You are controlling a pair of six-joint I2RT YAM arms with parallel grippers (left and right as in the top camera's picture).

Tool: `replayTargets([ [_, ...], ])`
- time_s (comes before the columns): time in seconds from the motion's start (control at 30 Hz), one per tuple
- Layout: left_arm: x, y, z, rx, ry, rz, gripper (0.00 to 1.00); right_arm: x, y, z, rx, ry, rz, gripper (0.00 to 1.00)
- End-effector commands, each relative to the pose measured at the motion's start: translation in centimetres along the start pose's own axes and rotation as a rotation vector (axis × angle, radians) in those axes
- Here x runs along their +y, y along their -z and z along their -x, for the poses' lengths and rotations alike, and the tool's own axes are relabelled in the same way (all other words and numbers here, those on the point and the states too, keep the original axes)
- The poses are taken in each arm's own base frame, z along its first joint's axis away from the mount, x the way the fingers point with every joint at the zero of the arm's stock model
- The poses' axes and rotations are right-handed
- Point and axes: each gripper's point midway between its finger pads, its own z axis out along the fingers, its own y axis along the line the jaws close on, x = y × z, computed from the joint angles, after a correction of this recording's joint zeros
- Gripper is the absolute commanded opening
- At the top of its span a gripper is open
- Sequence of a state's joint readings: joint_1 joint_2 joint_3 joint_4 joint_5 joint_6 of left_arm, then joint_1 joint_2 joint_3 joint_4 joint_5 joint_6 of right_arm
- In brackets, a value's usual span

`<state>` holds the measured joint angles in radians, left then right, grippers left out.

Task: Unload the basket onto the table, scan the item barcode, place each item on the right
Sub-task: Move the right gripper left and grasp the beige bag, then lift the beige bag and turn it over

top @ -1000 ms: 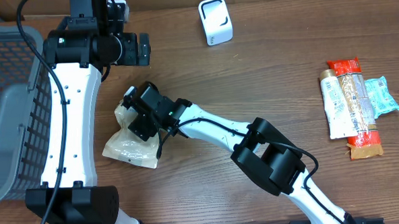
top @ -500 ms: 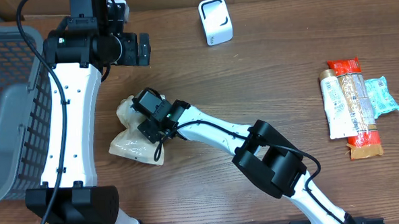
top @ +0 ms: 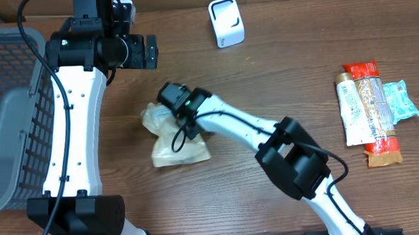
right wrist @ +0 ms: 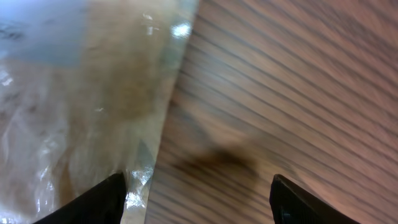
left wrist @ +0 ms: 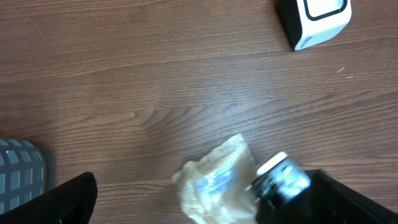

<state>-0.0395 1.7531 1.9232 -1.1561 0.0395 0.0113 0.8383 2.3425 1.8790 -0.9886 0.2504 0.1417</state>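
Note:
The item is a clear plastic bag of beige contents (top: pixel 177 146), lying on the wood table left of centre. No barcode shows on it. The white scanner (top: pixel 226 22) stands at the back. My right gripper (top: pixel 181 122) is over the bag's upper edge. In the right wrist view its jaws stand wide apart (right wrist: pixel 198 186), with the bag (right wrist: pixel 74 106) against the left finger and bare wood between them. My left gripper (top: pixel 148 52) hovers open behind the bag. The left wrist view shows its gripper (left wrist: pixel 202 186) above the bag (left wrist: pixel 214 190), with the scanner (left wrist: pixel 314 22) at top right.
A grey mesh basket (top: pixel 3 105) fills the left edge, its corner (left wrist: pixel 22 171) showing in the left wrist view. Several snack packets (top: pixel 368 110) lie together at the far right. My right arm stretches diagonally from the front right across the table.
My right gripper has swung right, and its jaws narrowed a little. The bag slid right with it and turned. The left arm has not moved.

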Motion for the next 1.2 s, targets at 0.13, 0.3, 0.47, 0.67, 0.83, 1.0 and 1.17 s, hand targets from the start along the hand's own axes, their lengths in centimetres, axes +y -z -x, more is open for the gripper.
replayTargets([
  [0.13,-0.2,0.9,0.5,-0.027,-0.026,0.003,1.00,-2.1,3.1,1.2,-0.010,-0.031,0.185,0.74],
  [0.3,-0.2,0.9,0.5,-0.027,-0.026,0.003,0.99,0.2,8.4,3.2,-0.140,0.108,0.318,0.76],
  [0.47,-0.2,0.9,0.5,-0.027,-0.026,0.003,1.00,4.4,10.5,2.9,-0.190,0.219,0.336,0.77],
  [0.67,-0.2,0.9,0.5,-0.027,-0.025,0.003,1.00,8.7,9.5,2.3,-0.239,0.311,0.239,0.77],
  [0.83,-0.2,0.9,0.5,-0.027,-0.026,0.003,1.00,9.0,6.8,3.0,-0.269,0.322,0.115,0.73],
  [1.0,-0.2,0.9,0.5,-0.027,-0.026,0.003,1.00,8.1,4.3,3.0,-0.251,0.320,0.022,0.66],
  [1.17,-0.2,0.9,0.5,-0.027,-0.026,0.003,1.00,8.3,3.1,1.9,-0.213,0.348,-0.027,0.62],
])
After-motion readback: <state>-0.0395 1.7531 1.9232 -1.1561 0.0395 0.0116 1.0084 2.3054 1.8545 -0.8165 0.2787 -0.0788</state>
